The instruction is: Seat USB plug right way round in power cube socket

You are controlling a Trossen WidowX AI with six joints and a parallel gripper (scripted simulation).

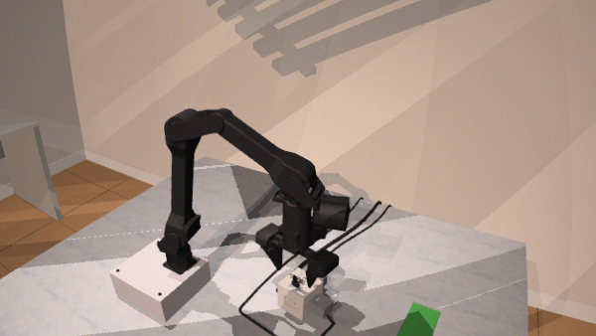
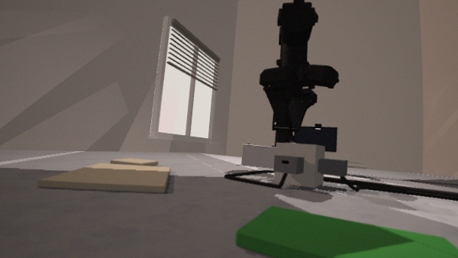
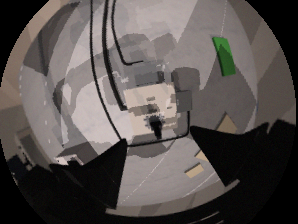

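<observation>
Grey mottled table top point(image 1: 447, 249) carries a pale cream power cube point(image 1: 299, 296) near its front edge, landmark here. Left of the cube sits the white box-shaped arm base point(image 1: 158, 288); three black cables point(image 1: 365, 214) run from the cube toward the table's far edge, and one black cable loop point(image 1: 258, 308) bends round the cube's left side. A flat green rectangular block point(image 1: 421, 320) lies right of the cube, and two flat tan slabs point(image 2: 111, 177), one small behind one large, lie well apart from it in the exterior view.

A small dark USB plug point(image 1: 297, 281) stands upright, partway in the top socket of the pale power cube point(image 1: 298, 298).
</observation>
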